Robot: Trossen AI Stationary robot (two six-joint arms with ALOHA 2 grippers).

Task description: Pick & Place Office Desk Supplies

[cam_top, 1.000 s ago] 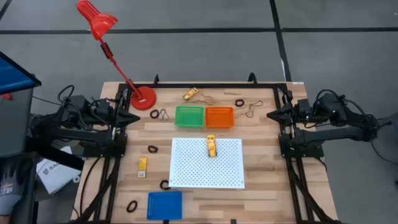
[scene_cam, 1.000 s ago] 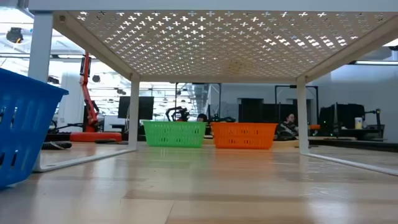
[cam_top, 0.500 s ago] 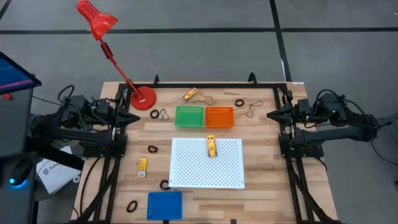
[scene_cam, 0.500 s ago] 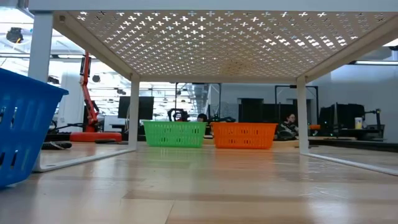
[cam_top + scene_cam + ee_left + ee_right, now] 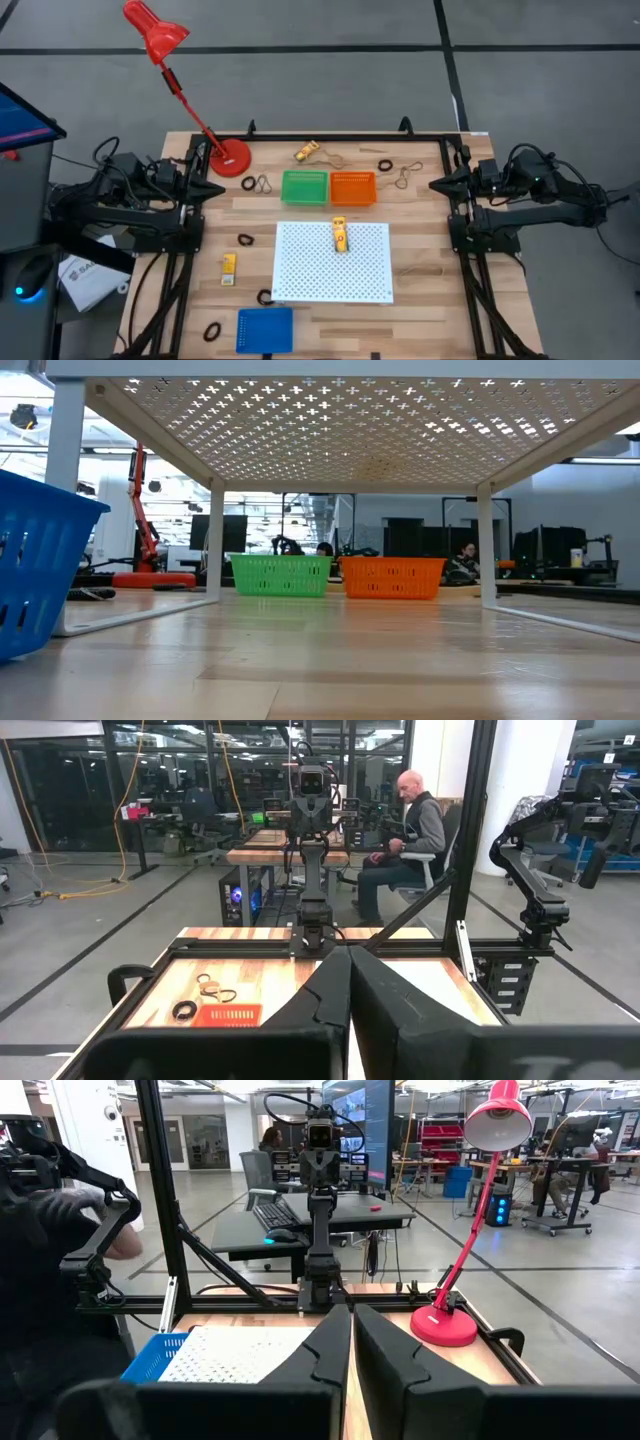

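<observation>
While both grippers, left (image 5: 349, 1010) and right (image 5: 352, 1365), sit parked with jaws together, I'd open wide before descending squarely over a block (image 5: 340, 234).

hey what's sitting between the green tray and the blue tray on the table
In the high view, the white perforated board fills most of the stretch between the green tray and the blue tray. A yellow-orange block lies on the board.

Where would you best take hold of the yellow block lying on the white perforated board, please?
Probably from straight above, closing across the short sides of the yellow block. It lies flat and lengthwise on the white perforated board, with nothing close beside it.
</observation>
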